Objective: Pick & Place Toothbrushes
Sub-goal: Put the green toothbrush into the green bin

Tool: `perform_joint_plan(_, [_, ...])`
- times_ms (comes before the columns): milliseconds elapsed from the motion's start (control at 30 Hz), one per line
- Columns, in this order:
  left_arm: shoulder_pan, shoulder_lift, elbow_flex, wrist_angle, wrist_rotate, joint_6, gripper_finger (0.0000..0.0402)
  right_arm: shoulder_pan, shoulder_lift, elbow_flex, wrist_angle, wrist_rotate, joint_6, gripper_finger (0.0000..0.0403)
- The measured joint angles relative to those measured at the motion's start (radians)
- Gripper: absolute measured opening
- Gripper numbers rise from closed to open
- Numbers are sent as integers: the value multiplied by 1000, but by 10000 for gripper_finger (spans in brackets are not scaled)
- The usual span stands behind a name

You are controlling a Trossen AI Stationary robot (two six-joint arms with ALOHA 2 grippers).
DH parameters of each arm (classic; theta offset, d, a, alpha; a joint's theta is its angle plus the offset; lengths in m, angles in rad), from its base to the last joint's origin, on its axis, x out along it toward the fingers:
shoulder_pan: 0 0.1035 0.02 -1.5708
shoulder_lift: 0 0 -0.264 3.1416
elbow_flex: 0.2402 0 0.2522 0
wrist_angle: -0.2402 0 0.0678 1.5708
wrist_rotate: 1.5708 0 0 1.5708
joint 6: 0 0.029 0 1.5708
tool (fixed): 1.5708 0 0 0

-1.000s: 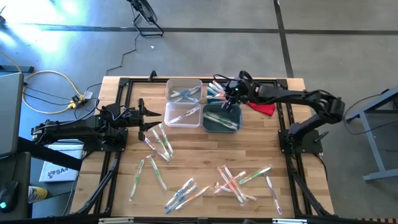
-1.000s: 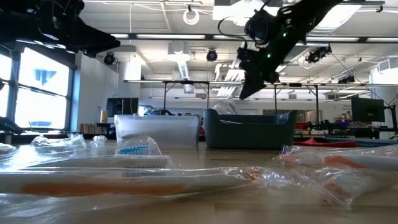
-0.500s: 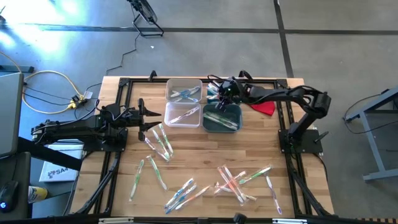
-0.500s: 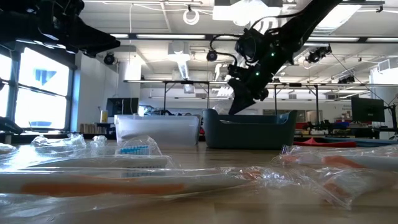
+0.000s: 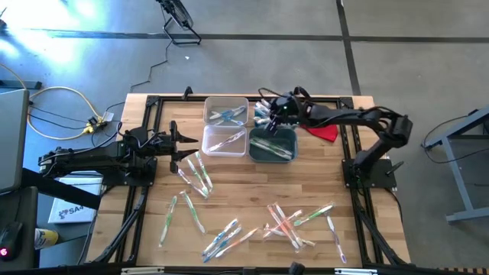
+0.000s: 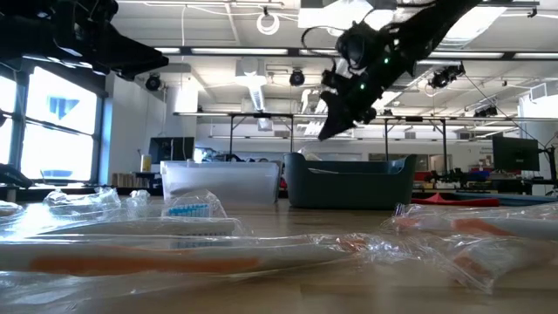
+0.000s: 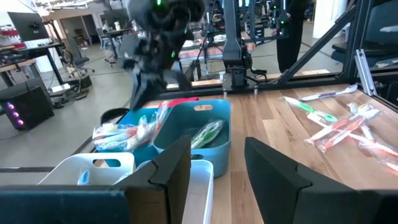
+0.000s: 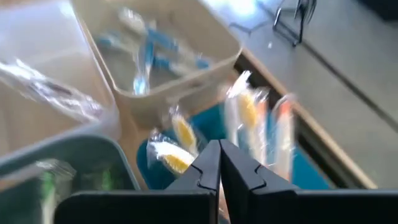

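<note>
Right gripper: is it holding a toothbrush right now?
No, the right gripper has its fingers shut flat against each other with nothing between them, above the bins.

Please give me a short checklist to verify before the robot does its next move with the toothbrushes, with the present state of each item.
1. Right gripper empty: ok, fingers shut together, nothing between them.
2. Right gripper clear of the bins: ok, in the low view it hangs above the dark teal bin.
3. Left gripper open and ready: ok, it waits at the table's left side, holding nothing.
4. Loose toothbrushes left to pick: ok, many lie on the wooden table.
5. Bins have room: cannot tell for the blue bin; it looks heaped.
</note>
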Motion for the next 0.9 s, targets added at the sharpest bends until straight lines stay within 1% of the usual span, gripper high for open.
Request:
perform_joint_plan(133, [0,0,0,0,0,0,148,12,-98,0,-18,15,6,3])
perform_joint_plan(333, [0,0,0,0,0,0,148,67,-235,0,-98,-46,67,3])
perform_joint_plan(467, [0,0,0,7,0,0,148,125,-301,0,-154,-73,83,3])
perform_joint_plan(667, [0,0,0,1,0,0,148,210,-353,0,-205,-75,85,3])
perform_joint_plan(900, [0,0,0,0,0,0,148,275,-363,0,-240,-75,135,3])
